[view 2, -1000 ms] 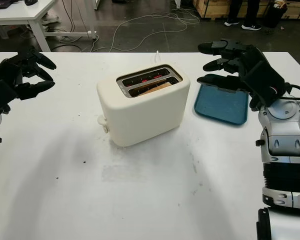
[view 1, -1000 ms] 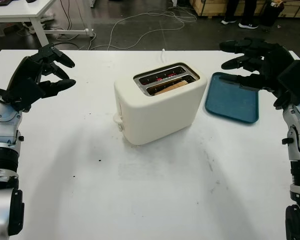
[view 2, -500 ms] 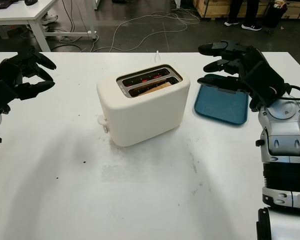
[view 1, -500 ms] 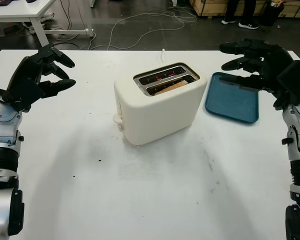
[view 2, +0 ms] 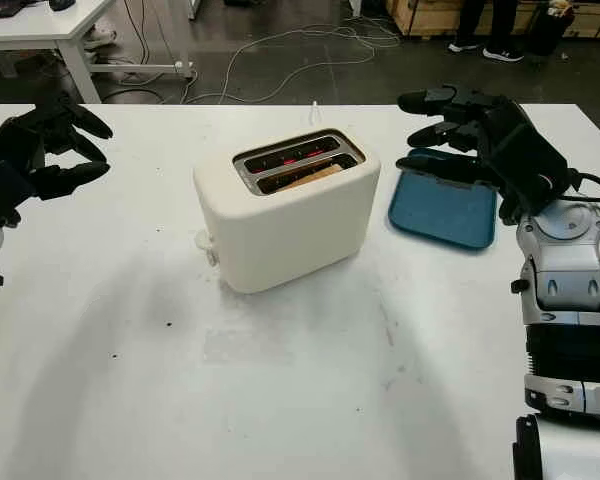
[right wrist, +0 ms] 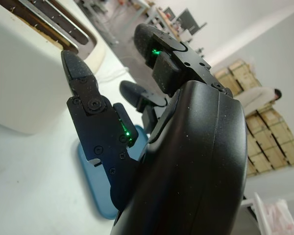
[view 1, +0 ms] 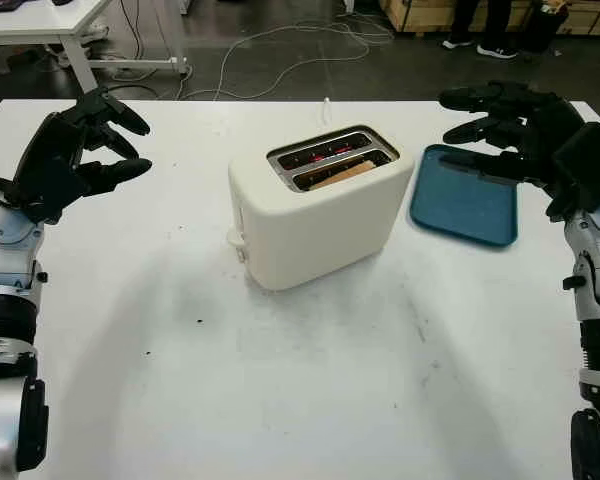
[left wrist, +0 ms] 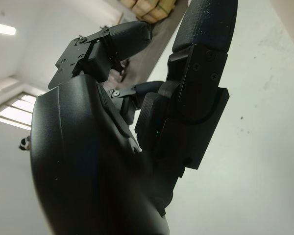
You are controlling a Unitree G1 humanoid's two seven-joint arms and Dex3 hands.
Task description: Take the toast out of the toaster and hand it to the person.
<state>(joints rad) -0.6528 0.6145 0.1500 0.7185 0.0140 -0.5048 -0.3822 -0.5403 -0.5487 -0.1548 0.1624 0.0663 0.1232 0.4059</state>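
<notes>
Our right hand held nothing, its fingers extended and apart, hovering above the near edge of the blue tray and well to the side of the toaster. Our left hand was likewise empty, fingers loosely open, raised over the far-left part of the counter, well apart from everything.

The toast sat low in the nearer slot of the toaster, only its brown top edge showing; the farther slot showed red glowing elements. We judged the task not yet begun: nothing had been grasped. To do the reach well, we thought the right hand should travel across to the toaster, come down from above the nearer slot, and pinch the toast's top edge with the fingers aligned along the slot, since so little of it stood proud. The glow suggested heat, so touching the metal rim seemed worth avoiding, and the light toaster might shift if pulled sideways.

Around it, the toaster's lever faced the left side, a white cord ran off the counter's far edge, and small dark specks lay on the surface. Across the floor, a person's legs stood by wooden crates. Nothing blocked the path to the slot.
</notes>
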